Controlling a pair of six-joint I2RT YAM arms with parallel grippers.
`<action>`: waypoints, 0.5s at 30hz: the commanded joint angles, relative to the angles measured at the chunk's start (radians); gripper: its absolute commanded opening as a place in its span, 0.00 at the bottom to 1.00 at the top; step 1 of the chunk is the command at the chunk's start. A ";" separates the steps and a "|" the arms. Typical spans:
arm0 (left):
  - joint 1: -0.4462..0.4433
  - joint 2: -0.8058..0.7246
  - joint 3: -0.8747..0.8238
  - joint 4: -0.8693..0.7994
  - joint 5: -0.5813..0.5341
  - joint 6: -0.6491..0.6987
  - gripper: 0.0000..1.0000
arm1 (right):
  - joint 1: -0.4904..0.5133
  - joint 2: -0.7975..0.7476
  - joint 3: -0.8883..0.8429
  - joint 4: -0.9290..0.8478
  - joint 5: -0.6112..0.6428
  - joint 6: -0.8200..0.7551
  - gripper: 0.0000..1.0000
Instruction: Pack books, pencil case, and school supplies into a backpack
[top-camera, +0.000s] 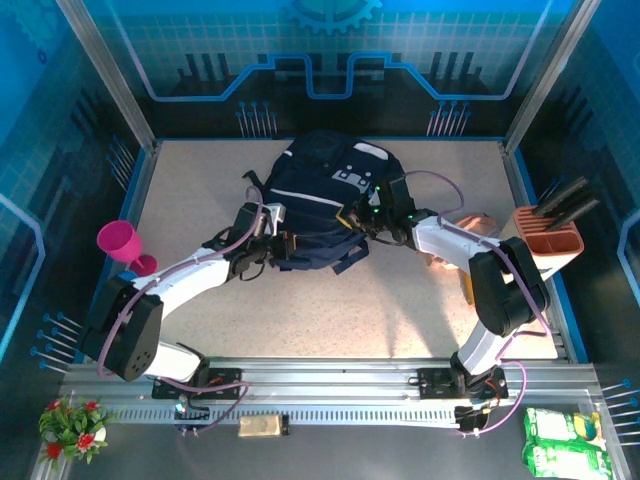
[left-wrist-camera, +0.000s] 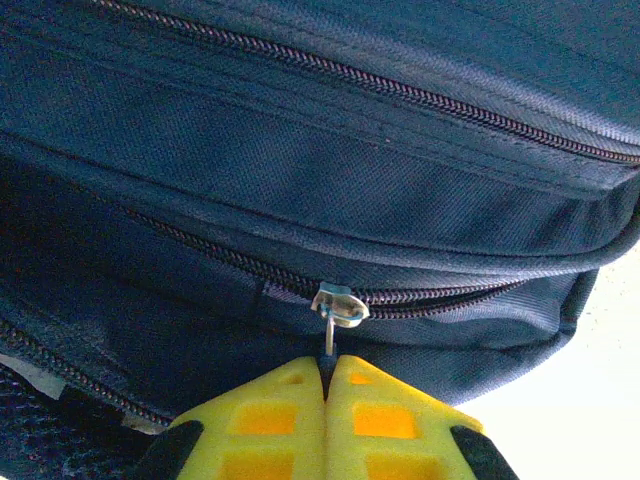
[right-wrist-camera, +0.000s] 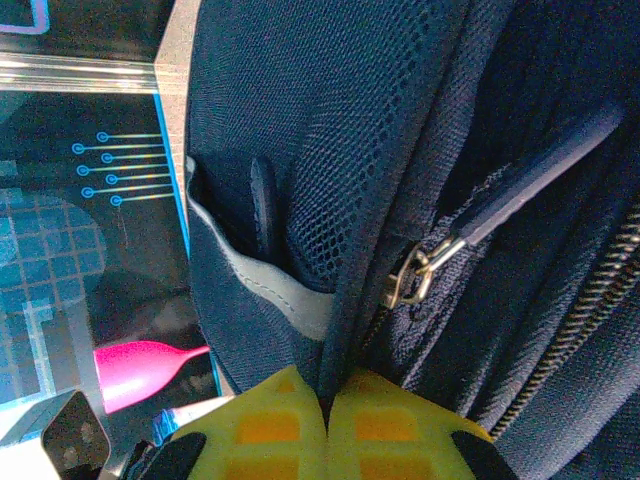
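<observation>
At the left edge of the desk (top-camera: 400, 310) stands a pink cup (top-camera: 118, 240), well apart from the work. Next, the left pincer (left-wrist-camera: 326, 372) is clenched on the thin metal zip pull (left-wrist-camera: 328, 340) that hangs from a slider (left-wrist-camera: 340, 304) on the backpack (top-camera: 325, 195). The backpack lies mid-desk toward the far side, between the two arms. Its zips look mostly shut, so the step in hand is probably opening a compartment, with the packing itself not yet begun. To do it well, the left arm should draw the pull along the line of the teeth, following the curve of the seam. Pulling outward from the cloth could slip the narrow tab from the pads. The right pincer (right-wrist-camera: 326, 400) is clenched on a fold of the backpack's fabric, just beside a mesh pocket and a second slider (right-wrist-camera: 408, 276). It should hold firm and pull lightly the opposite way, so the bag stays taut and does not slide after the zip. Under the right arm a pinkish shape, perhaps the pencil case (top-camera: 478, 222), lies near a beige holder (top-camera: 548, 240).
</observation>
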 joint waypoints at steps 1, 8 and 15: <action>0.002 -0.023 0.010 -0.106 0.056 0.067 0.00 | -0.059 -0.044 -0.013 0.029 0.070 -0.046 0.01; -0.143 0.020 0.095 -0.123 0.078 0.103 0.00 | -0.078 -0.128 -0.079 0.048 0.026 -0.059 0.26; -0.272 0.125 0.213 -0.085 0.058 0.043 0.00 | -0.100 -0.285 -0.150 -0.162 0.146 -0.074 0.44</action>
